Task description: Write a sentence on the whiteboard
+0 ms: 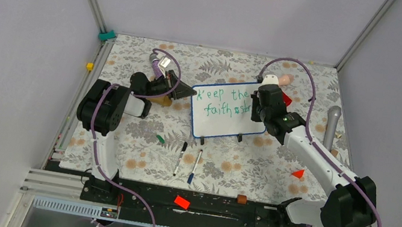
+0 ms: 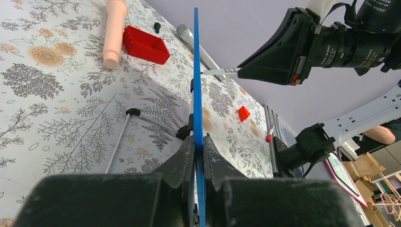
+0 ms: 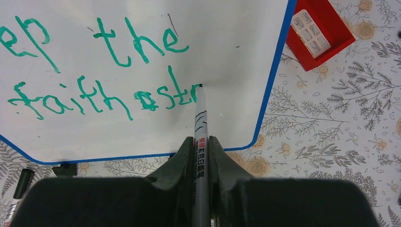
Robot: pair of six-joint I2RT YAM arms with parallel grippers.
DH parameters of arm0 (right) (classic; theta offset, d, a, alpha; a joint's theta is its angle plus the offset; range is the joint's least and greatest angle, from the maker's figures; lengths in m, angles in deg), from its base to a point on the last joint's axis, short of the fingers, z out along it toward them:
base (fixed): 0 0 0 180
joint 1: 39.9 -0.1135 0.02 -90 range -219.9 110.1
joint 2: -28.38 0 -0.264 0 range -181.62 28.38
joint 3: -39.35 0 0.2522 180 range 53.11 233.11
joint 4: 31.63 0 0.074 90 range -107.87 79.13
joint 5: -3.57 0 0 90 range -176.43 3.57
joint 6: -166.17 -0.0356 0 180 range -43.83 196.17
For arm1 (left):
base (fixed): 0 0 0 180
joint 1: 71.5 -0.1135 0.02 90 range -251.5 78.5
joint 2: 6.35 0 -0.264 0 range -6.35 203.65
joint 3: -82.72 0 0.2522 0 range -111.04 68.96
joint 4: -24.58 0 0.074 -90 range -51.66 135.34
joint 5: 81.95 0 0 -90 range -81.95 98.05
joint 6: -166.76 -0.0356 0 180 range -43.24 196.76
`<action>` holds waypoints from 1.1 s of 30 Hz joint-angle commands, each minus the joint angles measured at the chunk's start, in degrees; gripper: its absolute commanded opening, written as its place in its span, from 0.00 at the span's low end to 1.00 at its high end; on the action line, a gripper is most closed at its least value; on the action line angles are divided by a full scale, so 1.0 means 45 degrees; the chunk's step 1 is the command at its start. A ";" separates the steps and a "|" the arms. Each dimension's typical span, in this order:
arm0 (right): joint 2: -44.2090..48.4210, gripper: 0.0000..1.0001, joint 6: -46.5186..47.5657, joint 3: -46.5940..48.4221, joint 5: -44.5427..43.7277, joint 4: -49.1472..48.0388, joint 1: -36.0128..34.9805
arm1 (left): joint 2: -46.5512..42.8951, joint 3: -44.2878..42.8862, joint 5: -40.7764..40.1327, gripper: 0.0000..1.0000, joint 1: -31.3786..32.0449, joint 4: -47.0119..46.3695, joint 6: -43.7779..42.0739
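The sentence (image 3: 109, 47) is partly written: green "Keep the faith str", with the last word left to finish. The right end effector (image 3: 201, 142) clamps a marker (image 3: 200, 118), its tip touching the glossy white whiteboard (image 3: 227, 56) just ahead, right after the "r". The left end effector (image 2: 198, 142) is closed on the board's blue rim.

The small rectangular glossy white whiteboard (image 1: 221, 127) has a thin blue rim and carries green handwritten marker words (image 3: 94, 99). The worktop (image 1: 263, 166) wears a pale cloth printed with grey leaves and orange-tan roses. The slim white marker pen (image 3: 200, 142) shows black stripes and red lettering. The open plastic tray (image 3: 336, 28) is red.
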 commanded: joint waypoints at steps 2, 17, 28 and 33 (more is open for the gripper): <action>0.0387 0.00 0.0069 0.0441 0.0103 -0.0123 0.0137 | -0.0276 -0.0015 0.0960 0.00 0.0180 -0.0582 -0.0678; 0.0828 0.00 0.0008 -0.0086 -0.0031 -0.0032 0.0217 | -0.0293 0.0006 0.0967 0.00 0.0182 -0.0573 -0.0693; 0.0069 0.00 -0.0024 0.0066 -0.0201 -0.0235 0.0349 | -0.0282 0.0006 0.0970 0.00 0.0185 -0.0572 -0.0698; -0.0174 0.00 0.0008 0.0163 0.0038 -0.0379 0.0354 | -0.0272 -0.0013 0.0962 0.00 0.0184 -0.0572 -0.0678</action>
